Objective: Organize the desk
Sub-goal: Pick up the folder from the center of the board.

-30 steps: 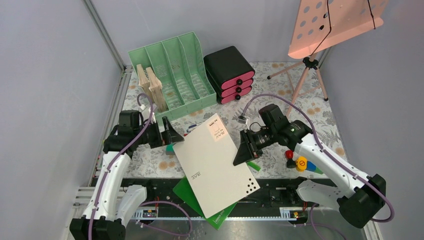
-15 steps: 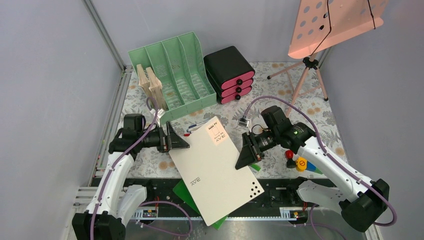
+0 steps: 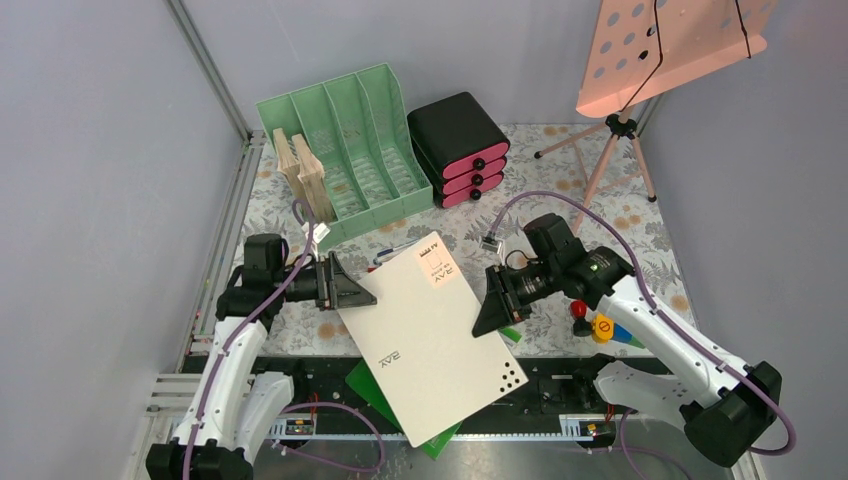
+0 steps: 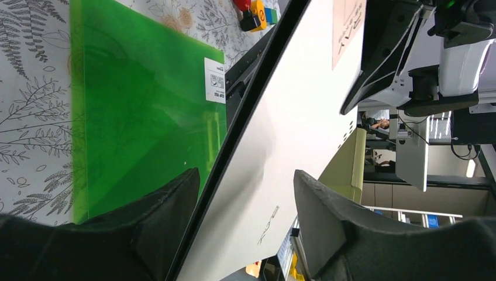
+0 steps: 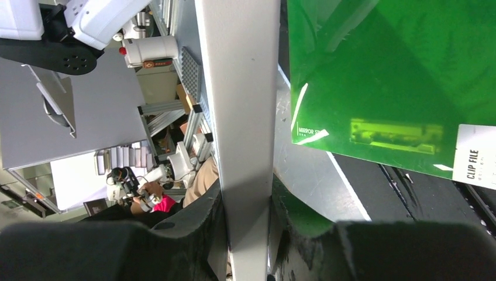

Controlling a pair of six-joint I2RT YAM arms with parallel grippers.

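I am holding the white folder (image 3: pixel 425 335) lifted and tilted above the desk (image 3: pixel 640 240), whose floral cloth spreads under both arms. It is hanging over the 6 o'clock edge, with one arm on each side to stop it swinging. The right gripper (image 3: pixel 488 312) is pinching the folder's 3 o'clock edge tight. The left gripper (image 3: pixel 352 291) is straddling the 9 o'clock edge with its jaws wide, apparently steadying it, not clamping. The green clip file (image 3: pixel 372 385) is lying flat underneath, so I judge I am freeing the top item first. The mint file rack (image 3: pixel 350 150) at 11 o'clock seems the likely destination, which would explain tipping the folder upright.
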